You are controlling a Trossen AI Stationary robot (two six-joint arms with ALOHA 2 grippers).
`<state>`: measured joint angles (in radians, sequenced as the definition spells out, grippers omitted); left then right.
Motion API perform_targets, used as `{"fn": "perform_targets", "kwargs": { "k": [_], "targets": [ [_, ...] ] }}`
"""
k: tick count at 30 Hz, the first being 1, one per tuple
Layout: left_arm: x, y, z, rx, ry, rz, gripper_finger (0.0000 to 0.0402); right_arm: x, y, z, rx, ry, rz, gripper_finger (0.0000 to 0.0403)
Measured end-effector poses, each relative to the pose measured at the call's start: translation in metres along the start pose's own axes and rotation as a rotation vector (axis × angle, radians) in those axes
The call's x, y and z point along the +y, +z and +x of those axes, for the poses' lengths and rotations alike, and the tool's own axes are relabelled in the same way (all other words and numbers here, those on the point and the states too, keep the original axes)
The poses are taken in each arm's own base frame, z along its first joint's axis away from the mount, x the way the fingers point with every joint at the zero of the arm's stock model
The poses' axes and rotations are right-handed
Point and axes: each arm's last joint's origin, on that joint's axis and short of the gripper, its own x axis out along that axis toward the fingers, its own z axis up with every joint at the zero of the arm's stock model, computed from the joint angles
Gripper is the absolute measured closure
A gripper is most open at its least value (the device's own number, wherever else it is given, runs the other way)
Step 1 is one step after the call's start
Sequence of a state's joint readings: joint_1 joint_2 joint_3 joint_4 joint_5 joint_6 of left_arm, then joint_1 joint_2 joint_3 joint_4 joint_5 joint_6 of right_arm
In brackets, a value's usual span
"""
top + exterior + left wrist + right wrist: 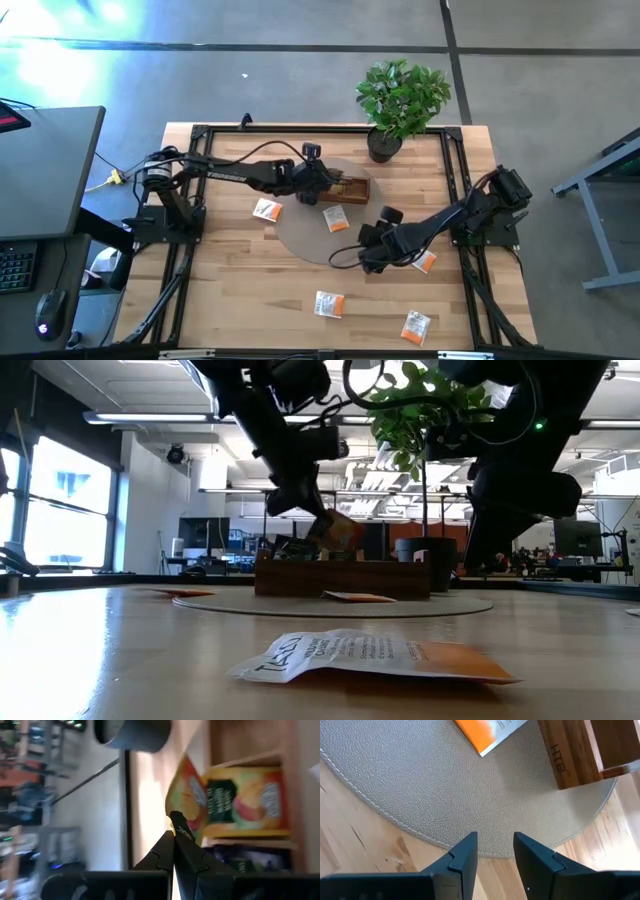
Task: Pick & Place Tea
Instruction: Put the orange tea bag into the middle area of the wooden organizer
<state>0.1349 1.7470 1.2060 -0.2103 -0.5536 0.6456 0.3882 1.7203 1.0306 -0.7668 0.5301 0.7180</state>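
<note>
Pale wooden table (pixel 250 290) on a grey concrete floor, round grey mat (pixel 300 235) at centre, potted plant (pixel 402 100) at the far edge.

Left gripper (pixel 176 827) pinched fully shut on a yellow-orange sachet (pixel 187 800), hanging just above the wooden tray (pixel 350 188) at the far side of the mat. Seen in the low view as a tilted packet (pixel 335 528) above the tray's rim (pixel 340 578). Inside the tray, directly beyond the held packet, another yellow sachet with a green label (pixel 245 800), and a dark sachet (pixel 240 862) in the neighbouring compartment.

Right gripper (pixel 495 852) with fingers parted and nothing between them, poised over the near right edge of the mat, close to the tray's corner (pixel 570 755). Just beyond the fingers, a white-and-orange sachet on the mat (pixel 335 219).

Loose white-and-orange sachets elsewhere: one at the mat's left edge (pixel 266 210), one beside the right arm (pixel 425 262), one near centre (pixel 329 304), one near right (pixel 416 326).

Off the table to the left, a dark desk (pixel 40 170) with a keyboard (pixel 15 268) and mouse (pixel 47 315).
</note>
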Motion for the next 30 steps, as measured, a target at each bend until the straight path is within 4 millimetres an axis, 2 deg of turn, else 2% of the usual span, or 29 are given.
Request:
{"fn": "perform_targets", "kwargs": {
  "k": [6, 12, 15, 21, 30],
  "targets": [
    [0.011, 0.016, -0.020, -0.004, 0.034, 0.015, 0.0401, 0.000, 0.000, 0.000, -0.002, -0.005, 0.023, 0.0279],
    [0.003, 0.024, -0.029, -0.024, -0.069, 0.073, 0.0401, 0.003, -0.003, -0.002, 0.000, 0.003, 0.027, 0.0279],
    [-0.005, 0.020, -0.029, 0.002, -0.136, 0.109, 0.0401, 0.004, -0.004, -0.003, -0.002, 0.007, 0.021, 0.0279],
    [-0.007, 0.019, -0.029, -0.028, -0.220, 0.084, 0.0401, 0.006, -0.005, -0.005, -0.015, -0.001, 0.015, 0.0279],
    [-0.016, 0.019, -0.013, -0.009, -0.213, 0.148, 0.0402, 0.006, -0.005, -0.005, -0.016, -0.001, 0.015, 0.0279]
  ]
}}
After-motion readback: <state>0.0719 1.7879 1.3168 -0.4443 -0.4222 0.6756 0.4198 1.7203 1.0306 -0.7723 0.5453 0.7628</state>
